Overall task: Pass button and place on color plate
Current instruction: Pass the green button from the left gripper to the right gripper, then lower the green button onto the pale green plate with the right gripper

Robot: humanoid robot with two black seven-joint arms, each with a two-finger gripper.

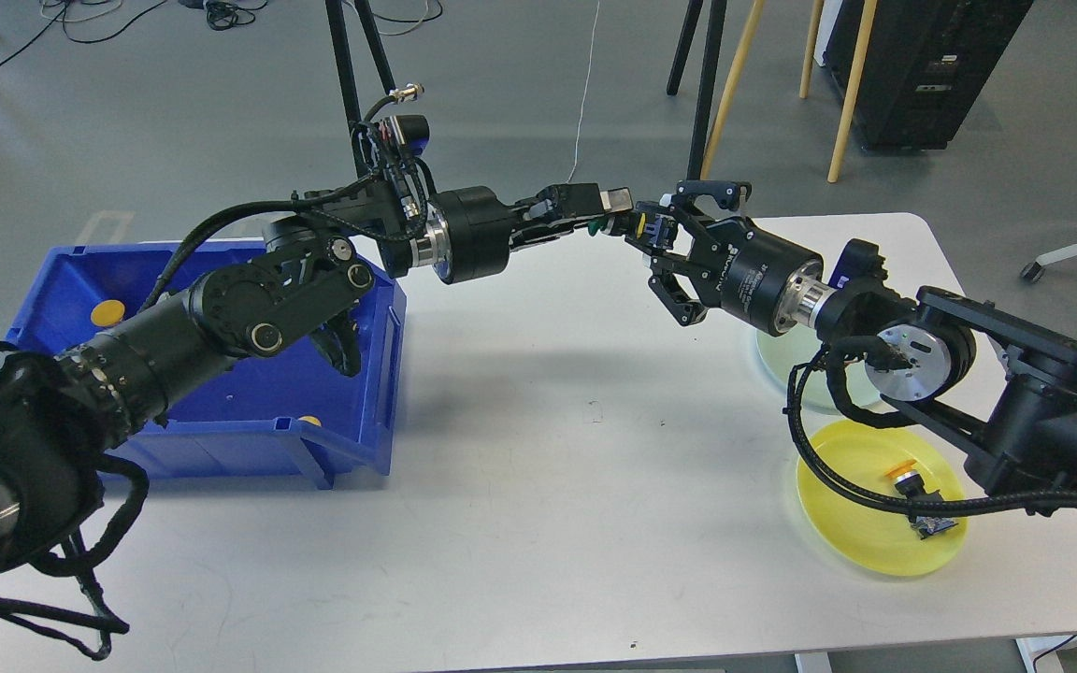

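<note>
Two grippers meet above the far middle of the white table (pixel 538 467) in our head view, and this is the handover itself. Our left gripper (pixel 606 217) reaches in from the left with its fingers pinched on a small green button (pixel 599 224), of which only a sliver of green shows at the fingertips. Our right gripper (pixel 655 238) comes from the right, its jaws already closed on the button. The button hangs in the air between the two, well apart from any plate. Below our right arm lies a pale green plate (pixel 777 369), mostly hidden by the wrist, and nearer to us a yellow plate (pixel 861 551) that already holds a yellow-capped button (pixel 903 475). At the left stands the blue bin (pixel 366 411) with a yellow button (pixel 107 313) in it and another (pixel 310 421) near its front lip. We judge that the next move calls for the left jaws to let go, as the right already grip the button; then the right arm should carry it back to the pale green plate, the matching colour.
</note>
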